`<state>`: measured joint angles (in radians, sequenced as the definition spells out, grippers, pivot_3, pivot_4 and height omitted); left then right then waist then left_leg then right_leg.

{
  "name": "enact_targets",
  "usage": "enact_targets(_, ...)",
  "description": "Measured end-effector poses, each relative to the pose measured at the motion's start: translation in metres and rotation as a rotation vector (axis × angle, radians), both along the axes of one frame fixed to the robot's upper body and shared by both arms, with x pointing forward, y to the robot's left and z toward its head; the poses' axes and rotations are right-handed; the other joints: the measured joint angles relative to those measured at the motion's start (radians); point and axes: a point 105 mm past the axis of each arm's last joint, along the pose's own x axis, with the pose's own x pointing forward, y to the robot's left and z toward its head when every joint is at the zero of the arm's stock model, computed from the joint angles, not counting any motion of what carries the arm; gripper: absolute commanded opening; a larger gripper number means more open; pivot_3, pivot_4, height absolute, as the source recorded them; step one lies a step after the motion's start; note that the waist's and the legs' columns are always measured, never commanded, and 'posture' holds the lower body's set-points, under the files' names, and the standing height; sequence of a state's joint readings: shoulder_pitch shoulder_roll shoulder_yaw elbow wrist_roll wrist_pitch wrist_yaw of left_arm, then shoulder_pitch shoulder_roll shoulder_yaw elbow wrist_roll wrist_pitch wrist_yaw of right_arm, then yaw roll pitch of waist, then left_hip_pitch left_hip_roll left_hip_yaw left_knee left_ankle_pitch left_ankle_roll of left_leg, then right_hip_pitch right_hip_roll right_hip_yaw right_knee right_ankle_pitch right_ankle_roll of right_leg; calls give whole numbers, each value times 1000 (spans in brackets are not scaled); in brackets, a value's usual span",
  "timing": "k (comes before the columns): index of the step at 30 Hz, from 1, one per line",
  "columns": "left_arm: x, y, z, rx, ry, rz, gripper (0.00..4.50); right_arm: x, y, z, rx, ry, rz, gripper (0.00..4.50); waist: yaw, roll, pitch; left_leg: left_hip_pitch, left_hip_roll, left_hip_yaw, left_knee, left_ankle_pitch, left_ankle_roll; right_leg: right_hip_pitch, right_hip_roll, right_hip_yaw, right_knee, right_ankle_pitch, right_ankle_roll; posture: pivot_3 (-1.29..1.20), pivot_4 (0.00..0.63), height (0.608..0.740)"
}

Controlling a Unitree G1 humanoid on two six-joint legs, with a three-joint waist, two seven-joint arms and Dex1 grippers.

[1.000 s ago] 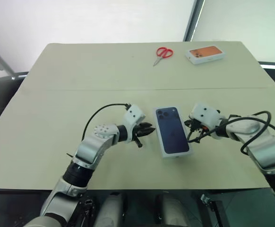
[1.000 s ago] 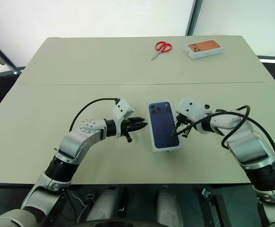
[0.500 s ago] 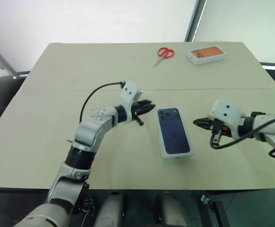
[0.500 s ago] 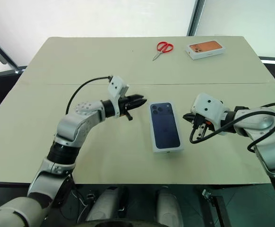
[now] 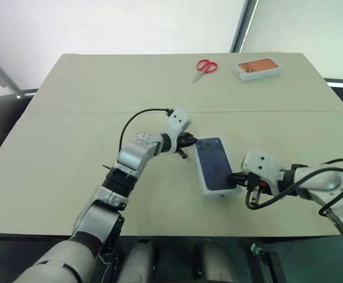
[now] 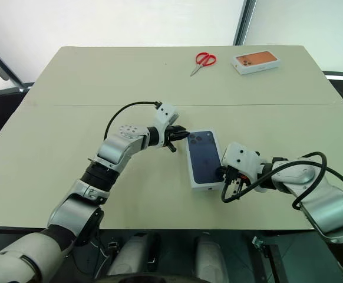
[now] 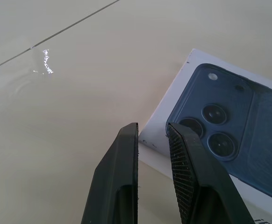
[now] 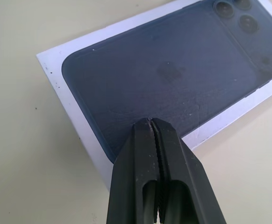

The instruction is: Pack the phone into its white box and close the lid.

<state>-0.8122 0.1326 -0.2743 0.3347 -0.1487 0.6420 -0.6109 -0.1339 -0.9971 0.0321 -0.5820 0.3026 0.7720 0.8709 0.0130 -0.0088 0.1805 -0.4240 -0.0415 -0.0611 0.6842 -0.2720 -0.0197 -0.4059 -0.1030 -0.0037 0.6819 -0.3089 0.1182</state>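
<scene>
1. Nearest the table's front edge, the right gripper (image 6: 224, 174) has its two black fingers pressed together, nothing pinched, tips at the near right edge of the lid (image 6: 204, 158), a shallow white rectangular cover with a dark blue phone pictured on its face.
2. That lid lies flat at the middle of the beige table (image 6: 65, 118), long side running away from the robot, its near end swung slightly right. It appears to sit over the white box; base and phone are hidden beneath it, so whether the phone is packed cannot be told.
3. Handling, as a judgement: light, stiff carton, smooth printed top likely slippery under rubber fingers. It slides easily on the table. Best taken by the long side walls, or pressed from above near the corners to seat it; pushing on one end would turn it rather than close it.
4. Just beyond, the left gripper (image 5: 187, 143) is at the lid's far left corner, fingers a narrow gap apart, holding nothing; in the left wrist view the lid's corner sits just off the fingertips (image 7: 129, 135).
5. Far edge: red-handled scissors (image 6: 203, 60), and beside them a white box with an orange phone picture (image 6: 254, 61), well apart from the work.
6. Count: one blue-pictured lid, one orange-pictured box, one pair of scissors, two grippers.
</scene>
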Motion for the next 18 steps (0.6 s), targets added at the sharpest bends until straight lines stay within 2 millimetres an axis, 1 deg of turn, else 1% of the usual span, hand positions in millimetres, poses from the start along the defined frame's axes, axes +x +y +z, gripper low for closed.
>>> enact_targets(7, -1, 0, -3, -4, 0, 6, 1021, -3, -2, -6, -24, -1, 4, 52, 0, -3, -4, 3, 0, 0, 0, 0, 0, 3, 0, 0, -1, 0, 0, 0, 150, 697)
enact_targets(11, -4, 9, -3, -62, -23, 31, 1021, -2, -2, -5, -18, -13, 19, 52, -1, -4, -4, 3, 0, 0, -1, 0, 0, 3, 0, 0, -1, 0, 0, 0, 150, 697)
enact_targets(13, -5, 21, -1, -86, -49, 55, 1021, 4, -5, -2, 1, -22, -1, 52, -5, -3, -3, 3, 1, 0, -1, 0, 0, 2, 0, 0, 0, 0, 0, 0, 150, 697)
enact_targets(14, -6, 33, 2, -107, -70, 81, 1021, 12, -5, 4, 32, -51, -20, 52, -11, -4, -3, 3, 1, 0, -1, 0, 0, 1, 1, 0, 0, 0, 0, 0, 150, 697)
enact_targets(16, -6, 56, 15, -141, -127, 133, 1021, 32, -9, 21, 96, -146, -73, 52, -17, -4, -3, 2, 2, 0, -2, 3, -5, 0, 1, 0, 1, 0, 0, 0, 150, 697)
enact_targets(17, -8, 71, 24, -162, -166, 164, 1021, 44, -13, 34, 130, -209, -109, 52, -25, -4, -3, 2, 2, 0, -2, 5, -8, 0, 1, 0, 1, 0, 0, 0, 150, 697)
enact_targets(18, -10, 86, 32, -176, -202, 195, 1021, 55, -20, 45, 153, -266, -154, 52, -24, -3, -3, 2, 2, 0, -3, 5, -8, -1, 0, 0, 1, 0, 0, 0, 150, 697)
